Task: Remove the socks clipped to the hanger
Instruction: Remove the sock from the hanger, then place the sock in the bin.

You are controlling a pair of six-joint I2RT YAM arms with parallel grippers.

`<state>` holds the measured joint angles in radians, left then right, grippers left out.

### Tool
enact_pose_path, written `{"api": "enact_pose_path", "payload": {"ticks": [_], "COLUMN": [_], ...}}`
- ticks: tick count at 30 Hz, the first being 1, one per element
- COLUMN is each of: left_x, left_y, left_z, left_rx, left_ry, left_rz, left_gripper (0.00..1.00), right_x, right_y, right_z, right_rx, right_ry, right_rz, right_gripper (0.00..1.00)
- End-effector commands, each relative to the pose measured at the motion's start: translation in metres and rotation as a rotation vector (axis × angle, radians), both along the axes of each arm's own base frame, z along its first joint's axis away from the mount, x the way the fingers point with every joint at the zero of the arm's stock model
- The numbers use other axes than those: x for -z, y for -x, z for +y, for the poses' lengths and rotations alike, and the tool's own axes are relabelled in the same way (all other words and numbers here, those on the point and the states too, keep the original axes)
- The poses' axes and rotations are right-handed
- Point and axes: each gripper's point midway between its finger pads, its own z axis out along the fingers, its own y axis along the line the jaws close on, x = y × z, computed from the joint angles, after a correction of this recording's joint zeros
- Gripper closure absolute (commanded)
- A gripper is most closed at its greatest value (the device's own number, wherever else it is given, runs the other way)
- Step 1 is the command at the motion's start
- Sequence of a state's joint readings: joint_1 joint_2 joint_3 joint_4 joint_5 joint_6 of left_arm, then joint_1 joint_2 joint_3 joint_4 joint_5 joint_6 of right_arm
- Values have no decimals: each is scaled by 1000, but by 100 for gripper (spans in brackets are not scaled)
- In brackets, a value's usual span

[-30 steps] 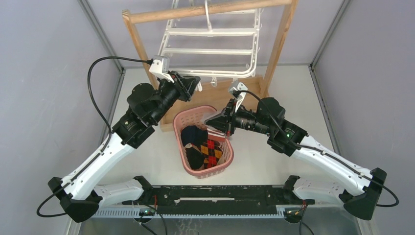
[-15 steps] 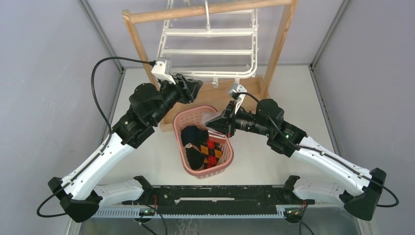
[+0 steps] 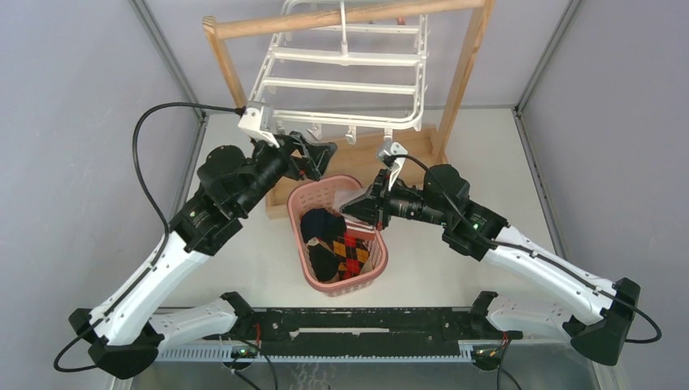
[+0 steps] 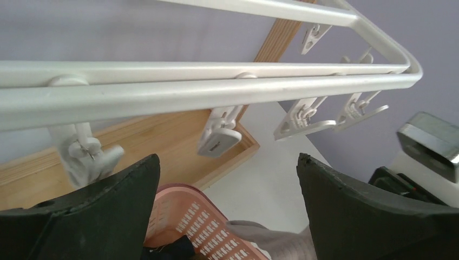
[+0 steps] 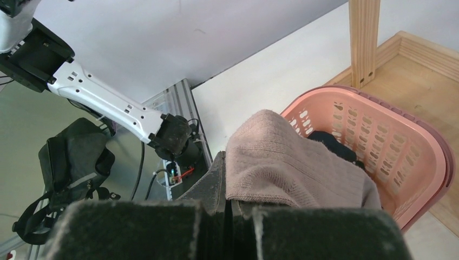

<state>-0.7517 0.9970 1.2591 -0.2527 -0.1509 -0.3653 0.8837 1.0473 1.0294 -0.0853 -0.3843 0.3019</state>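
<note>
The white hanger (image 3: 341,85) hangs from the wooden rack, and its clips (image 4: 219,138) dangle with nothing in them. My left gripper (image 3: 322,159) is wide open just below the hanger's near rail (image 4: 205,92), touching nothing. My right gripper (image 3: 356,208) hovers at the pink basket's far rim, shut on a taupe knitted sock (image 5: 295,170) that drapes over its fingers. A black sock (image 3: 318,223) and a red-yellow argyle sock (image 3: 351,250) lie in the basket. In the left wrist view the taupe sock (image 4: 281,238) shows low between my open fingers.
The pink basket (image 3: 375,264) stands on the table between the arms, its far end against the wooden rack's base tray (image 3: 366,150). The rack's uprights (image 3: 467,73) and top bar (image 3: 325,18) frame the hanger. Grey walls close in both sides.
My left gripper has gone from nearly shut to wide open and drawn back slightly left from the hanger. The hanger has swung a little. The right arm has held still with its sock.
</note>
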Motion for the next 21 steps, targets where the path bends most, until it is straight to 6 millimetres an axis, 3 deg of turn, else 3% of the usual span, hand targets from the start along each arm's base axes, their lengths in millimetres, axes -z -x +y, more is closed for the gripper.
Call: {"api": "enact_pose_path", "payload": {"ticks": [1, 14, 21], "left_x": [-28, -10, 10], "left_y": [19, 43, 42], "left_z": [13, 46, 53], "left_rx": [19, -25, -61], "left_ry": [52, 59, 26], "left_rz": [-61, -49, -17], "left_gripper": [0, 0, 0], "right_x": [1, 27, 48], "right_y": [3, 9, 9], "right_z": [4, 30, 47], "right_rx": [-20, -70, -78], "right_ry": [-2, 44, 80], "right_rz": [9, 63, 98], "right_gripper": [100, 100, 100]}}
